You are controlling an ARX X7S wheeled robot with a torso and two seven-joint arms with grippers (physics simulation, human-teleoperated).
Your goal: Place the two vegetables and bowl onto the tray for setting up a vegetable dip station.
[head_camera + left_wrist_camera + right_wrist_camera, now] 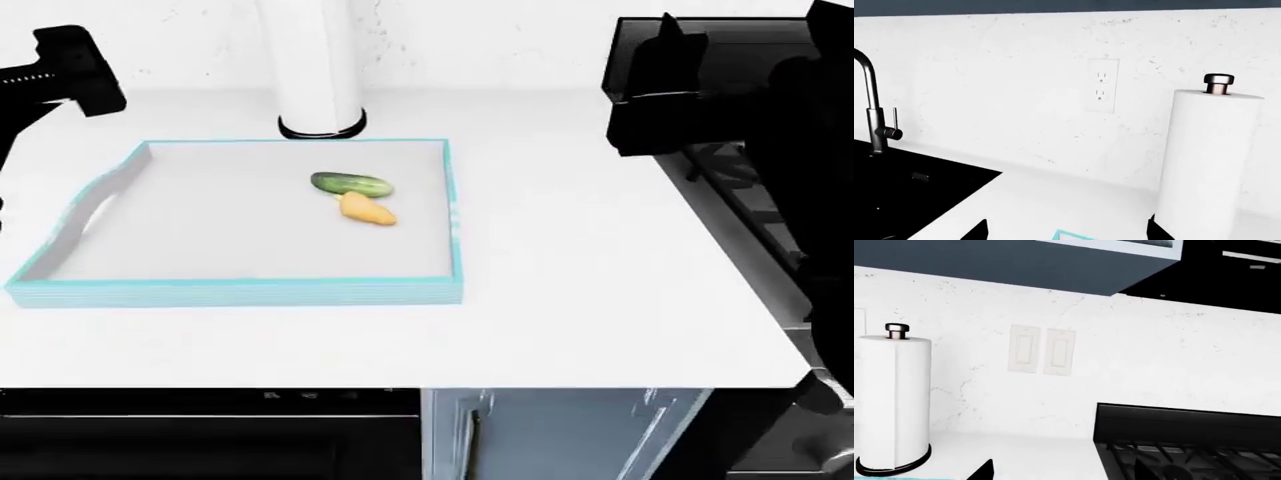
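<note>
Both claws hang raised above the counter, and their jaws are not clear enough in any view to tell whether they are spread or pressed together; nothing shows between them. The left claw (67, 75) sits high beyond the tray's far left corner, the right claw (661, 95) well off to the tray's right, near the stove (761, 180).

Below and between them, the tray (240, 292) already holds the cucumber (352, 184) with the carrot (367, 210) touching it, both nearer the right claw's side.

The bowl is not visible anywhere, so the main risk is reaching blind or swinging an arm into the paper towel roll (314, 70), which stands just behind the tray. A careless sweep across the tray could also knock the vegetables out.
</note>
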